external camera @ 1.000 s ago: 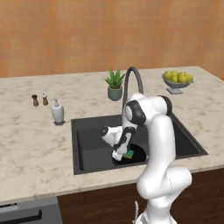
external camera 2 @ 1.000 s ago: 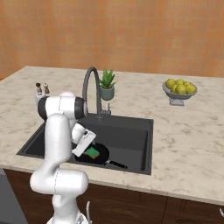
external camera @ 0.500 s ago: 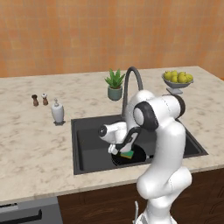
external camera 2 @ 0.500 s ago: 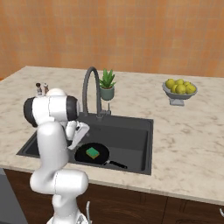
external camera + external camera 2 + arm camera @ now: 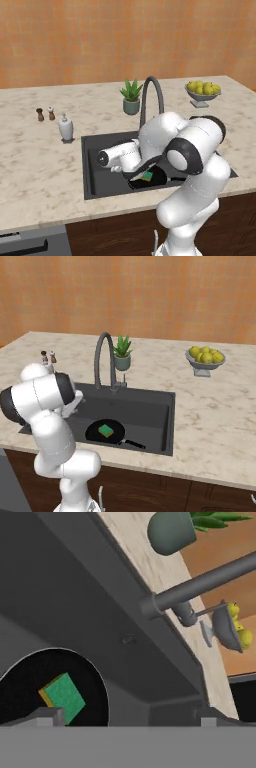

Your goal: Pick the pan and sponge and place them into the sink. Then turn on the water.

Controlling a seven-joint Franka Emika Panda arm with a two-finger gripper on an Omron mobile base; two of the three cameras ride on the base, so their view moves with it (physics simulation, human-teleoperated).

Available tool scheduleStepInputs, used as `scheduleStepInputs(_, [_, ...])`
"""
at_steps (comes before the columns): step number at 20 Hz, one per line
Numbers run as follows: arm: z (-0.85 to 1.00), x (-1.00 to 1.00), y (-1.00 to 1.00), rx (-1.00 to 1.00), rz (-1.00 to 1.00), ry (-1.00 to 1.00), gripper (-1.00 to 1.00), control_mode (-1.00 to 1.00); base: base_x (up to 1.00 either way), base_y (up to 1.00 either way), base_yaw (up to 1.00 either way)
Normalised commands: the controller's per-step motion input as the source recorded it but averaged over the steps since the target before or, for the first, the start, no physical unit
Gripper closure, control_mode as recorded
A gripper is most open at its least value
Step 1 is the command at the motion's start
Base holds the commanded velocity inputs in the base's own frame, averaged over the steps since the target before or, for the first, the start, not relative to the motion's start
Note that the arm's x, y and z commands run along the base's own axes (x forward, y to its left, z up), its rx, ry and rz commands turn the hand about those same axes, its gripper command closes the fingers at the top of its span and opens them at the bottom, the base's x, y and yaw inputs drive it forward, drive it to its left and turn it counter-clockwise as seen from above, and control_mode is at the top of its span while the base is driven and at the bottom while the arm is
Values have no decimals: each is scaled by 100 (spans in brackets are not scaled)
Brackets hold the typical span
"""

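Marble counter's black sink [image 5: 167,421] holds the pan [image 5: 102,432] with the sponge [image 5: 105,430] inside; fingers [image 5: 47,716] spread, empty.

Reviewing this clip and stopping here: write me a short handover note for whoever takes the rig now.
Gripper: open, holding nothing, above the sink.
Pan: lies on the sink floor, handle pointing toward the front right of the basin.
Sponge: lies green side up inside the pan.
Done: pan and sponge are both in the sink.
Left: turn on the water at the tap; no water is seen running.
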Motion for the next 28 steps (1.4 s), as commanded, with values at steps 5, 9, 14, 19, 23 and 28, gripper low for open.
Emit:
scheduleStepInputs(5, [100, -49, 36, 0, 0, -23, -100, -100, 0, 0, 0])
scheduleStepInputs(9, [100, -46, 19, 0, 0, -19, -100, -100, 0, 0, 0])
scheduleStepInputs(14, [100, -43, 12, 0, 0, -12, -100, -100, 0, 0, 0])
scheduleStepInputs(19, [82, -53, -5, 6, 0, -18, -100, -100, 0, 0, 0])
scheduleStepInputs(23, [39, -55, -41, 22, 0, -30, -100, -100, 0, 0, 0])
scheduleStepInputs(28, [46, -28, -71, 29, 3, -20, -100, -100, 0, 0, 0])
